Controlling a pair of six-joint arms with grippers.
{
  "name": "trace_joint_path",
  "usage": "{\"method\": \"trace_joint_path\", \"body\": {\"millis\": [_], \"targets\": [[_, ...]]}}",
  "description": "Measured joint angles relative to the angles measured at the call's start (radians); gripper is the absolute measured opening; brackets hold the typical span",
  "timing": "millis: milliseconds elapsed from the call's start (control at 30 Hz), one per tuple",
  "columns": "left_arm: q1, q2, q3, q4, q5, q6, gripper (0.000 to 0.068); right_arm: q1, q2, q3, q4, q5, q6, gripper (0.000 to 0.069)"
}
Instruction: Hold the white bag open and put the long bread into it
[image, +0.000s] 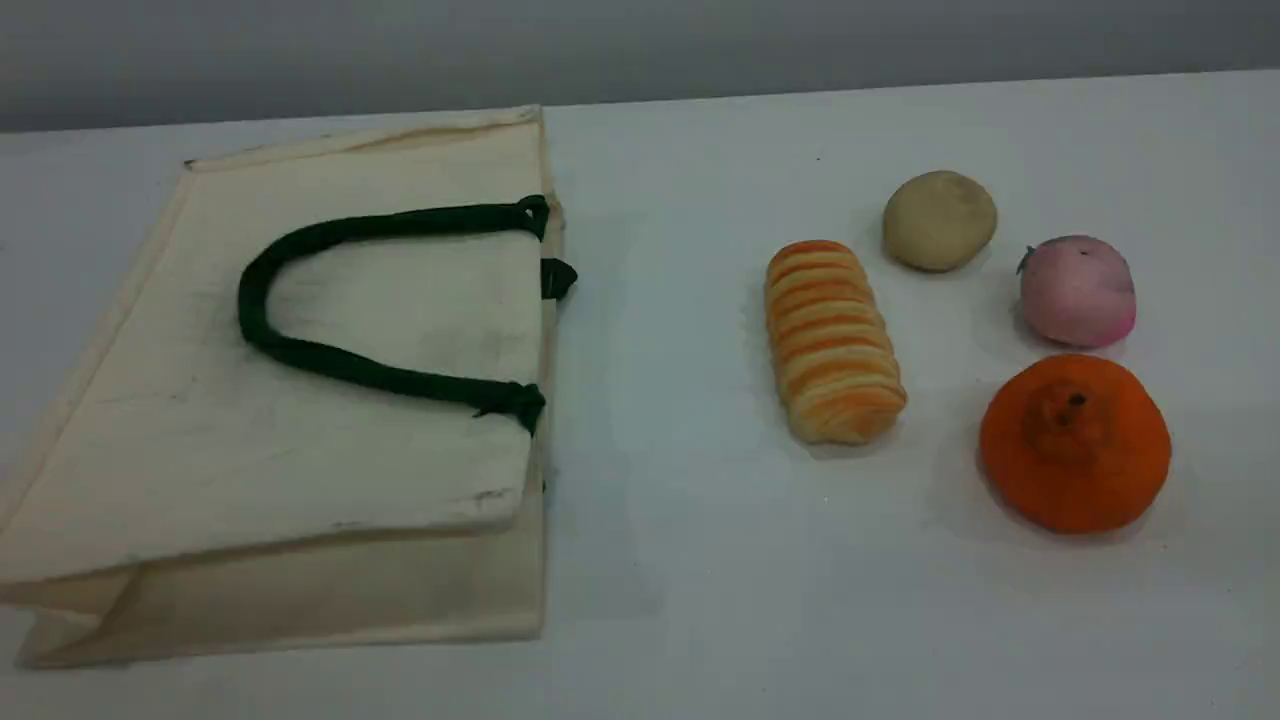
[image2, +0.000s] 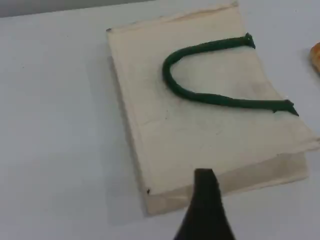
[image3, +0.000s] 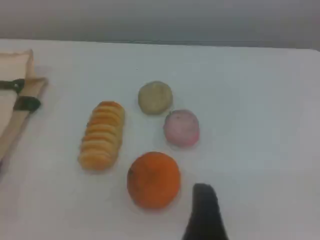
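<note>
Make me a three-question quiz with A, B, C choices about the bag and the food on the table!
1. Where does the long bread lie?
A. inside the white bag
B. on the table right of the white bag
C. on top of the orange fruit

2. What colour are the bag's handles?
A. dark green
B. red
C. yellow

3. How is the white bag now?
A. standing upright
B. hanging up
C. lying flat

Answers: 1 B, the bread rests on the table apart from the bag. 2 A, the strap handle is dark green. 3 C, the bag lies flat with its handle on top.

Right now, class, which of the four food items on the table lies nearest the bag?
The long bread: striped, elongated, leftmost of the four; the others are round.
</note>
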Motion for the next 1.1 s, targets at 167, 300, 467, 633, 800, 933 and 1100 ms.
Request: {"method": "trace_joint_path", "body": {"millis": [167, 300, 467, 633, 800, 933, 1100], "targets": [[0.000, 0.000, 0.000, 0.000, 0.000, 0.000, 0.0495, 0.000, 0.000, 0.000, 0.002, 0.000, 0.000, 0.0469], [0.000, 0.000, 0.000, 0.000, 0.000, 0.000, 0.0495, 0.000, 0.000, 0.000, 0.003, 0.000, 0.000, 0.0469], [0.000, 0.000, 0.000, 0.000, -0.002, 0.000, 0.0495, 0.000, 0.000, 0.000, 0.020, 0.000, 0.000, 0.0469], [0.000, 0.000, 0.000, 0.001, -0.002, 0.000, 0.0495, 0.000, 0.000, 0.000, 0.041, 0.000, 0.000, 0.0469], [0.000, 0.000, -0.003, 0.003, 0.004, 0.011, 0.0495, 0.000, 0.000, 0.000, 0.055, -0.002, 0.000, 0.0469], [0.000, 0.012, -0.023, 0.004, 0.008, 0.014, 0.0495, 0.000, 0.000, -0.005, 0.056, -0.007, -0.001, 0.0469], [0.000, 0.124, -0.085, 0.004, 0.020, -0.031, 0.0495, 0.000, 0.053, -0.044, 0.096, -0.054, -0.061, 0.0469]]}}
